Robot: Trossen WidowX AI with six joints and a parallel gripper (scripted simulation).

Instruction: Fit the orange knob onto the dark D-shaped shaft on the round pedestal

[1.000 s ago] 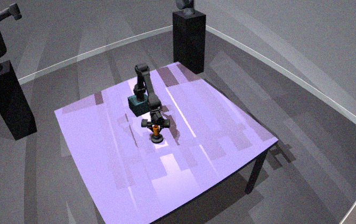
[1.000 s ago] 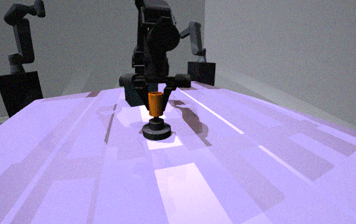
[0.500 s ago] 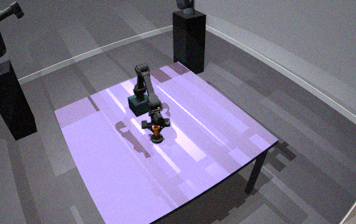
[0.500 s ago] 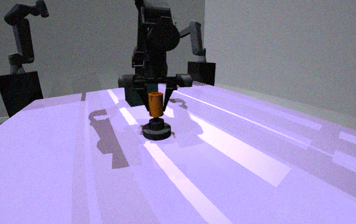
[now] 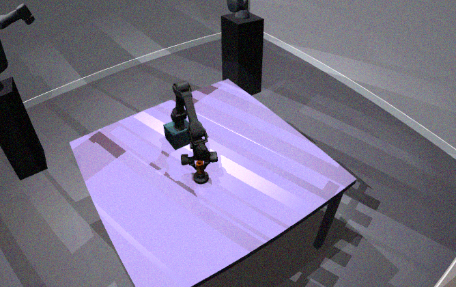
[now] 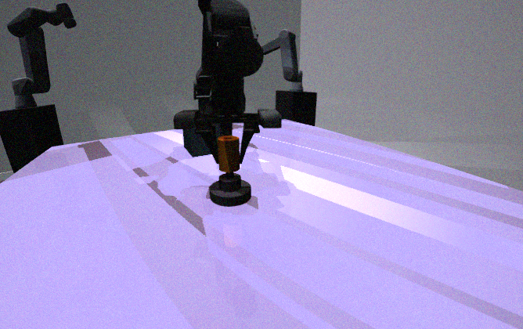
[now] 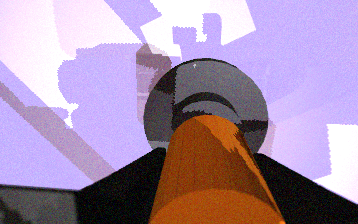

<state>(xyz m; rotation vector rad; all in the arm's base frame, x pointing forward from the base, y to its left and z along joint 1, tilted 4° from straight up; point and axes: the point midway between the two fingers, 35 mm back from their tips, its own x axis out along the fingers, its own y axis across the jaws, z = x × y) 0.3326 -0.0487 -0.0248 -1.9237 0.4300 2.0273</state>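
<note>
The orange knob (image 5: 199, 167) (image 6: 228, 153) (image 7: 211, 172) is upright between the fingers of my gripper (image 5: 200, 170) (image 6: 229, 162) (image 7: 208, 159), which is shut on it. The knob is directly over the round dark pedestal (image 5: 201, 180) (image 6: 229, 198) (image 7: 225, 77). In the exterior view a short dark bit of shaft (image 6: 230, 174) shows between the knob's lower end and the pedestal's raised collar, so the knob is not down on the pedestal. The rest of the shaft and its flat side are hidden. Whether the shaft's tip is inside the hole cannot be told.
A teal block (image 5: 177, 136) (image 6: 194, 142) is under the arm's base, behind the pedestal on the table (image 5: 144, 227) (image 6: 71, 245). Two other arms stand on black columns (image 5: 242, 53) (image 5: 14, 132) beyond the table. Patchy light and shadows cross the table top.
</note>
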